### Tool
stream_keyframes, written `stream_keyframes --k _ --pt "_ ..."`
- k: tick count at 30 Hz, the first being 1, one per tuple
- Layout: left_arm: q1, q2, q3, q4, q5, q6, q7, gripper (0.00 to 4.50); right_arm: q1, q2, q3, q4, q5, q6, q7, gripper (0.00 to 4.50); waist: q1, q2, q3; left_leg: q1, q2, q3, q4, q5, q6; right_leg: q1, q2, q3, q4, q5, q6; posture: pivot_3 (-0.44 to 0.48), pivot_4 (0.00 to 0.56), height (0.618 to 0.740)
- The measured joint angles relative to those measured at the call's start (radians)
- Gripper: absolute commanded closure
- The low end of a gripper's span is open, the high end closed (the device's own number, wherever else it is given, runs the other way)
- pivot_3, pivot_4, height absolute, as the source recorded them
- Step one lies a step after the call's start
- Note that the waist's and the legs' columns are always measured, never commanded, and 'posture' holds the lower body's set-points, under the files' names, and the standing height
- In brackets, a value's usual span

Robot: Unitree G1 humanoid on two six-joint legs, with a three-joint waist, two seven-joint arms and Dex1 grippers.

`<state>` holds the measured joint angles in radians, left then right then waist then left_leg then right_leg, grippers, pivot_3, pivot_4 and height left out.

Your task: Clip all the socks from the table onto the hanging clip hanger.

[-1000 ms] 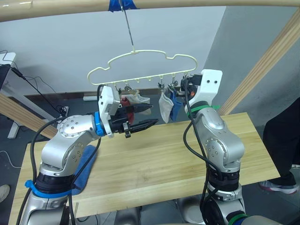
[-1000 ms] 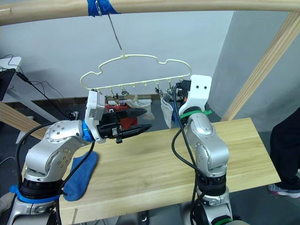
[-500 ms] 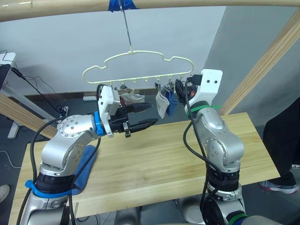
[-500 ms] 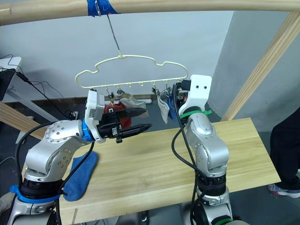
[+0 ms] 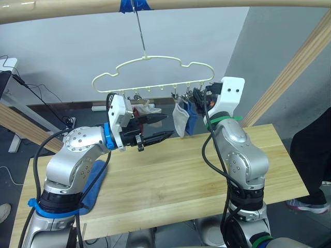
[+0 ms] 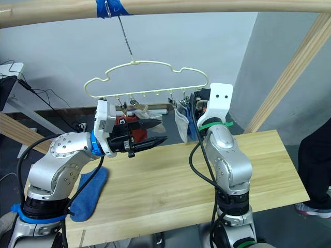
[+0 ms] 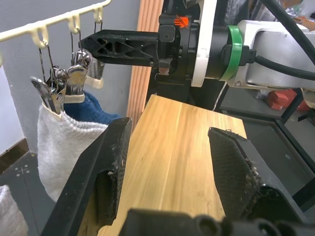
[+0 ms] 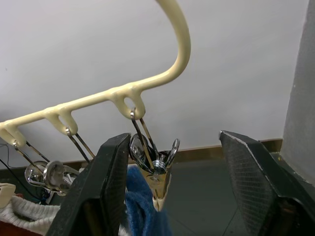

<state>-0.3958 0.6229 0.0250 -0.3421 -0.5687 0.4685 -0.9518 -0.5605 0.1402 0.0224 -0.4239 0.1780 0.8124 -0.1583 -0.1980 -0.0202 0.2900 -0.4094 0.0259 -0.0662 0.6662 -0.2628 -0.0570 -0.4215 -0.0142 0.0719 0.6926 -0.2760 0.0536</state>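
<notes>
The pale clip hanger (image 5: 150,72) hangs by its hook from a wooden pole. A grey sock (image 5: 179,118) and a blue sock (image 5: 190,116) hang from clips near its right end. A rust red sock (image 5: 137,111) and another grey sock (image 5: 151,108) hang further left, behind my left gripper. My right gripper (image 8: 172,182) is open at the right end, its fingers either side of the empty rightmost clip. My left gripper (image 5: 158,128) is open and empty above the table (image 5: 170,175). One blue sock (image 5: 95,178) lies on the table's left edge.
A slanted wooden post (image 5: 289,72) stands at the right behind the table. A person's dark-clothed leg (image 5: 313,155) is at the far right edge. Cables and a desk leg (image 5: 20,93) are on the left.
My right gripper has gone from shut to open beside the rightmost clip. The hanger has swung a little to the left. My left gripper has stayed in place.
</notes>
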Motion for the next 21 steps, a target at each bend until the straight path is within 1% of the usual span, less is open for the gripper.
stream_keyframes --k 19,20,21 --pt "-0.003 -0.005 -0.014 0.000 0.001 0.000 0.001 1.75 0.000 -0.001 0.010 0.019 -0.002 -0.030 0.013 1.53 0.000 0.000 0.000 0.000 0.000 0.000 0.000 0.000 0.000 0.000 0.000 0.000 0.000 0.000 0.000 -0.258 0.220 0.740" --pt "-0.003 -0.007 -0.017 0.000 0.001 0.000 0.001 1.75 0.000 -0.001 0.010 0.020 -0.002 -0.032 0.013 1.88 0.000 0.000 0.000 0.000 0.000 0.000 0.000 0.000 0.000 0.000 0.000 0.000 0.000 0.000 0.000 -0.258 0.220 0.740" --pt "-0.003 -0.008 -0.017 0.000 0.001 0.000 0.001 1.75 0.000 -0.001 0.010 0.020 -0.003 -0.032 0.013 2.05 0.000 0.000 0.000 0.000 0.000 0.000 0.000 0.000 0.000 0.000 0.000 0.000 0.000 0.000 0.000 -0.259 0.220 0.740"
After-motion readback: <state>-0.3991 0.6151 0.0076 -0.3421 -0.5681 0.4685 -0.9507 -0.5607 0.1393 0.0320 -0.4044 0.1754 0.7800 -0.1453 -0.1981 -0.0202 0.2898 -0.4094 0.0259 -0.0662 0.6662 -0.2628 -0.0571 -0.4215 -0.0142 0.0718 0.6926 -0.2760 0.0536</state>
